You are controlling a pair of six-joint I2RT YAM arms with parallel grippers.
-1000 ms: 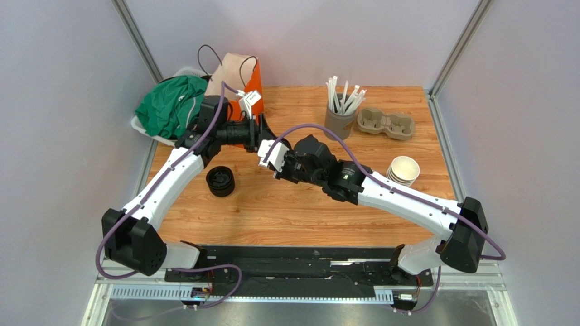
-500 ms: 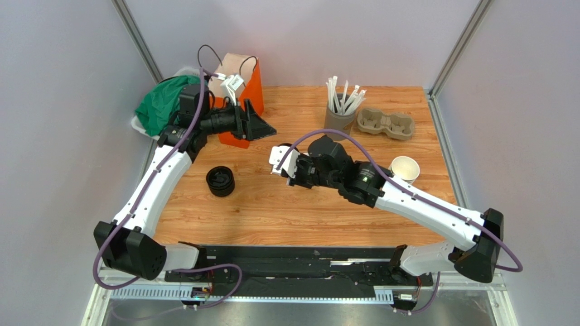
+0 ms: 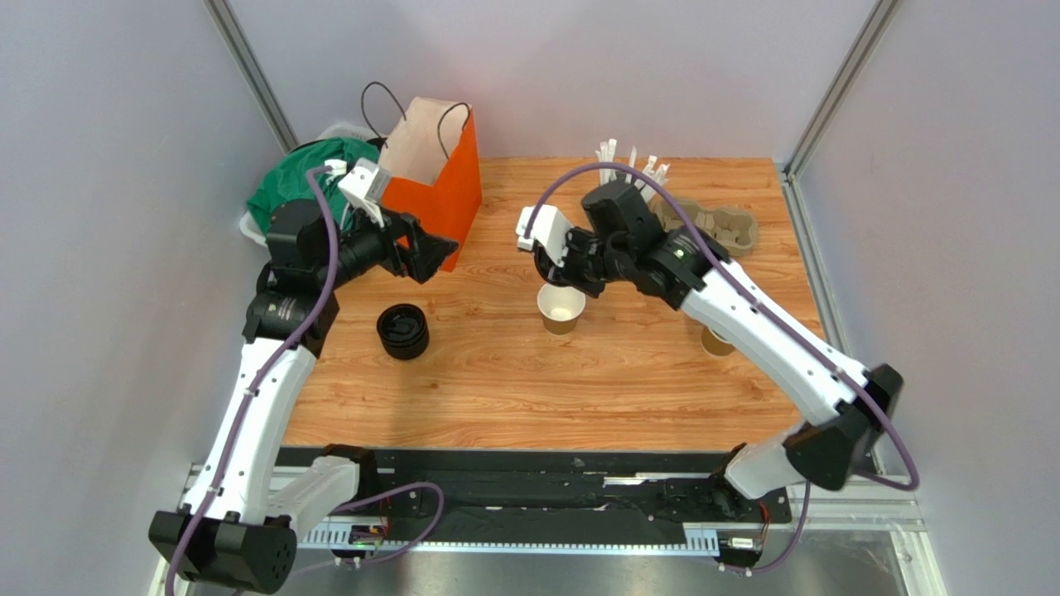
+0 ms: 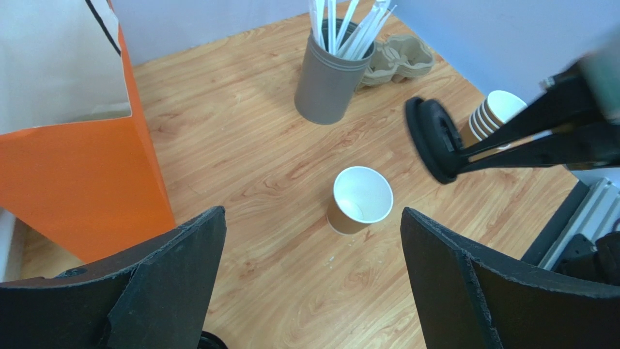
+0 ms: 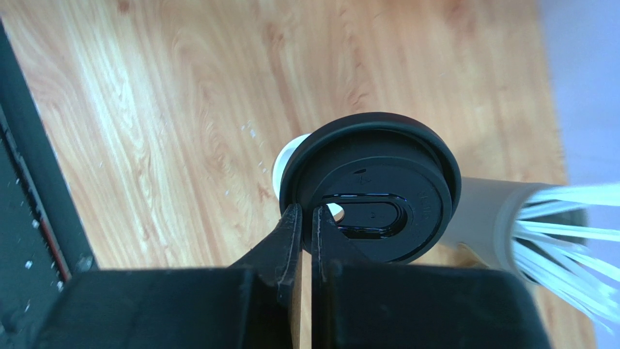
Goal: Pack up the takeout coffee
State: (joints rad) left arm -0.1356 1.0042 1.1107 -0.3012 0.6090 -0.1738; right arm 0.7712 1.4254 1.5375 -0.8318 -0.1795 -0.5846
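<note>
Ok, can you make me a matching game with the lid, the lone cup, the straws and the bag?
Things:
1 black lid
2 lone paper cup
3 white straws
4 orange bag

States:
A in the grey cup
B pinched by the right tool
C next to the green cloth
D upright, lidless, mid-table

Pairs: 1-B, 2-D, 3-A, 4-C.

Smooth plastic lid [image 5: 371, 182], paper cup [image 4: 362, 196], wooden table [image 4: 240, 145]

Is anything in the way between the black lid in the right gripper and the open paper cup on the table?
Nothing visible does. The lid, pinched in the right gripper, hangs clear of the cup, whose mouth is empty. The open left gripper sits off by the orange bag.
</note>
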